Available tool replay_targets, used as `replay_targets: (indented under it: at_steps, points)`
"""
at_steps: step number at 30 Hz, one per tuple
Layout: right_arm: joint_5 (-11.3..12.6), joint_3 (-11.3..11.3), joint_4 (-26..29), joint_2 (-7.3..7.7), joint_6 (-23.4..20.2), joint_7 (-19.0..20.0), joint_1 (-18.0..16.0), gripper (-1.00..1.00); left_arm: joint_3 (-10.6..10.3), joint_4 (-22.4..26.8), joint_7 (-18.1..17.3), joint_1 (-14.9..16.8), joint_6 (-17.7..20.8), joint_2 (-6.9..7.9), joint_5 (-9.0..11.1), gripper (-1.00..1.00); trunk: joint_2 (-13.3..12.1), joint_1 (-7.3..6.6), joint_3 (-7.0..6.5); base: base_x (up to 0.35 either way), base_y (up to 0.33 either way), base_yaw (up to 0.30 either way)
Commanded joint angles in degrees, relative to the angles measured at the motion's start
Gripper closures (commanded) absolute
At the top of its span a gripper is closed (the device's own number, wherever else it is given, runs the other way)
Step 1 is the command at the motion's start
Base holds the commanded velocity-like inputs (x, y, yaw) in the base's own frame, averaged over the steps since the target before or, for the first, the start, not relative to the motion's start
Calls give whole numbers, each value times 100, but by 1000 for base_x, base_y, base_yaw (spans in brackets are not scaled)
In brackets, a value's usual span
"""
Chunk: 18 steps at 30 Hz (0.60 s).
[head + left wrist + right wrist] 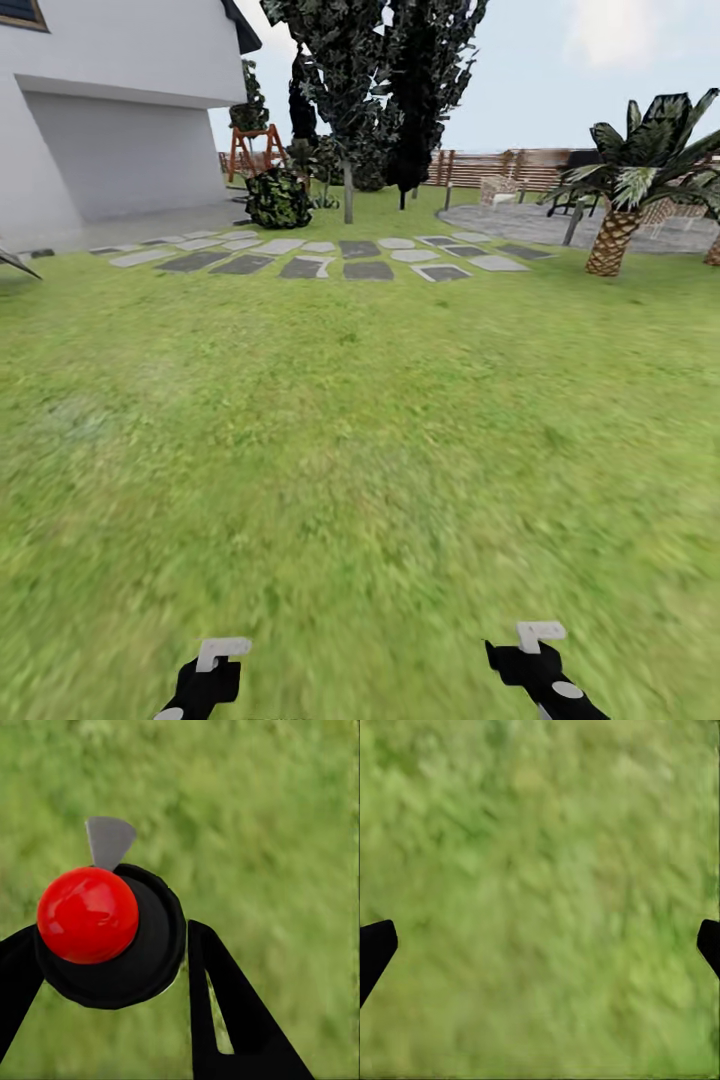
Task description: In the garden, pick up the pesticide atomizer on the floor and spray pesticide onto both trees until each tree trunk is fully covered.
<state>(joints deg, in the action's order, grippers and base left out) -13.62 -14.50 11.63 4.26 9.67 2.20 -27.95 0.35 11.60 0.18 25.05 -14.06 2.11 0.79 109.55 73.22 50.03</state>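
- The green grass lawn (360, 450) of the garden fills most of the head view; it is blurred in the lower half of the frame.
- At the bottom edge of that view, the black left gripper (205, 690) sits lower left and the black right gripper (545, 675) lower right; each carries a small white L-shaped bracket on top.
- In the left wrist view, the small dark round-bodied pesticide atomizer with its glossy red ball top (88, 915) sits left of centre, pinched between the two black fingers (225, 1012) of the left gripper; a grey wedge-shaped tab sticks out beyond the red ball; blurred grass (262, 810) lies behind.
- In the right wrist view, the right gripper's black fingertips (375, 945) show at the far left and far right edges, spread wide with nothing between them; grass (540, 870) covers the rest.
- Across the upper middle of the head view lies a row of flat grey and pale stepping stones (330, 258).
- Upper left stands a white house wall (110, 110).
- Top centre rise thin-trunked dark leafy trees (370, 80), with a round leafy bush (278, 198) just left of them.
- At the right edge stands a short palm with a scaly tan trunk (612, 240); behind it a brown horizontal-slat wooden fence (500, 165) runs across the upper right.
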Motion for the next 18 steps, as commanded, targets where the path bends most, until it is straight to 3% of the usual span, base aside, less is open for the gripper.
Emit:
replay_targets:
  at_steps: [1, 18]
  points:
    - [0, 0, 0, 1, 0, -2, 0, -100, 0, 1, -1, 0, 0, 0, 0, 100, 0, 0, 0, -142, -270, -267]
    - [0, 0, 4, -2, 0, -4, 0, -100, 0, 1, 8, 0, 0, 0, 0, 100, 0, 0, 0, -142, -270, -267]
